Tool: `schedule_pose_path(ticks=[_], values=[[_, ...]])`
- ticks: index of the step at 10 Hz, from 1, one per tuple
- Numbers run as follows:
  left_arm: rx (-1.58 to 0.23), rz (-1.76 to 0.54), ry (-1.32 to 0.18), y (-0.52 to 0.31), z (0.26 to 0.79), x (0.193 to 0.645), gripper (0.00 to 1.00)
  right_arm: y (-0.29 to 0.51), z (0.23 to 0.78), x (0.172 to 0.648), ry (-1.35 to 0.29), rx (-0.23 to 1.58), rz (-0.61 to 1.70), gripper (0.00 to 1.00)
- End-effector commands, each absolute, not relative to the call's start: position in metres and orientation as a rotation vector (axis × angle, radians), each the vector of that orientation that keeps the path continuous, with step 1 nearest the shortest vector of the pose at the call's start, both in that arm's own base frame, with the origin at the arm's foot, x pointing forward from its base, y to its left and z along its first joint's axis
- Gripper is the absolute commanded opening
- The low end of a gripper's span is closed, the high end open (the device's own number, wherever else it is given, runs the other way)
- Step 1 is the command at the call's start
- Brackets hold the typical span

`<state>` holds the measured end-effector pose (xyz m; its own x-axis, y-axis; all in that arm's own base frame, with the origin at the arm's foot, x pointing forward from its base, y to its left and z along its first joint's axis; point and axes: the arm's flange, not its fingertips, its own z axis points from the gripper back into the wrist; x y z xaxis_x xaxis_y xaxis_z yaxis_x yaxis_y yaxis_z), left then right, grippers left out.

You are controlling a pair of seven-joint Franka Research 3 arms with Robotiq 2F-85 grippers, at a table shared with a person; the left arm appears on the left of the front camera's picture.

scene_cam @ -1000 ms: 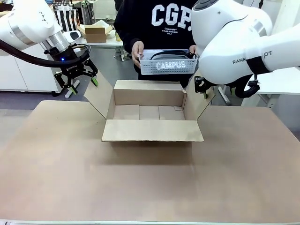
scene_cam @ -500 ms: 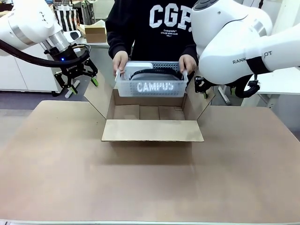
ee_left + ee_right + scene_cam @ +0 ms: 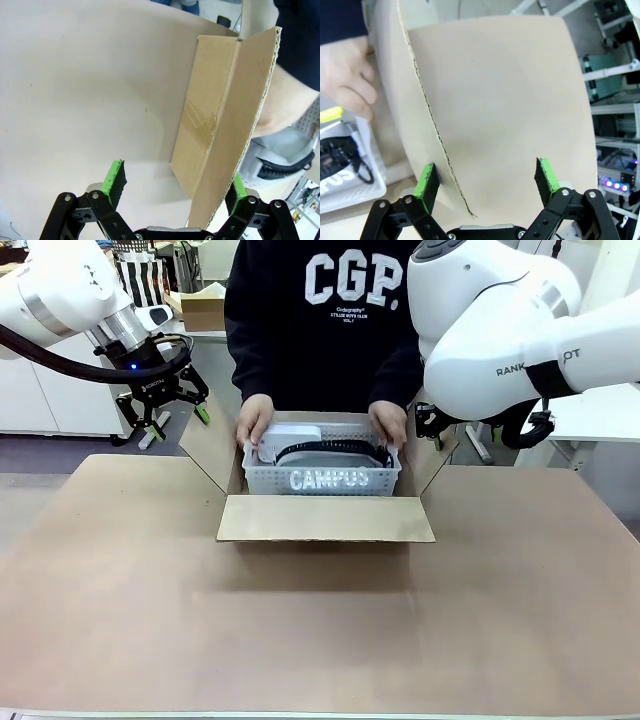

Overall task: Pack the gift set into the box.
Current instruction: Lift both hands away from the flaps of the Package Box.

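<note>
The gift set [image 3: 322,471], a white perforated basket marked CAMPUS with grey and black items inside, is only partly lowered into the open brown box [image 3: 325,518]. The person's two hands [image 3: 254,420] hold its ends. My left gripper [image 3: 172,416] hangs open beside the box's left flap [image 3: 213,442]. In the left wrist view the flap's [image 3: 227,125] corrugated edge runs between the open left gripper's [image 3: 176,182] fingers, with the gift set [image 3: 280,160] beyond. In the right wrist view my right gripper [image 3: 486,180] is open astride the right flap [image 3: 495,100], near a hand [image 3: 347,75].
The brown table top [image 3: 320,630] spreads wide in front of the box. The box's front flap [image 3: 326,519] folds out toward me. A smaller cardboard box [image 3: 205,310] and a striped bag [image 3: 140,275] stand on a table behind. My bulky right arm [image 3: 500,320] hangs over the box's right side.
The person has lowered the gift set from chest height down into the box's opening, hands following. Both arms and grippers have stayed where they were.
</note>
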<state>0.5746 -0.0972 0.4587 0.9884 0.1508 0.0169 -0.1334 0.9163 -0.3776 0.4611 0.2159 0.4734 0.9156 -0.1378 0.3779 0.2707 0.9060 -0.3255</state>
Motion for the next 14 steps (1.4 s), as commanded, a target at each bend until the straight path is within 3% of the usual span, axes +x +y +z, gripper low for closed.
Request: schedule_pose_path(ticks=[1, 14], values=[[-0.363, 0.162, -0.053, -0.0976, 0.4603, 0.5729, 1.0, 0.215, 0.4757, 0.4627, -0.36, -0.381, -0.216, 1.0], [-0.363, 0.162, -0.053, -0.0976, 0.4603, 0.5729, 1.0, 0.215, 0.4757, 0.4627, -0.36, -0.381, -0.216, 1.0]])
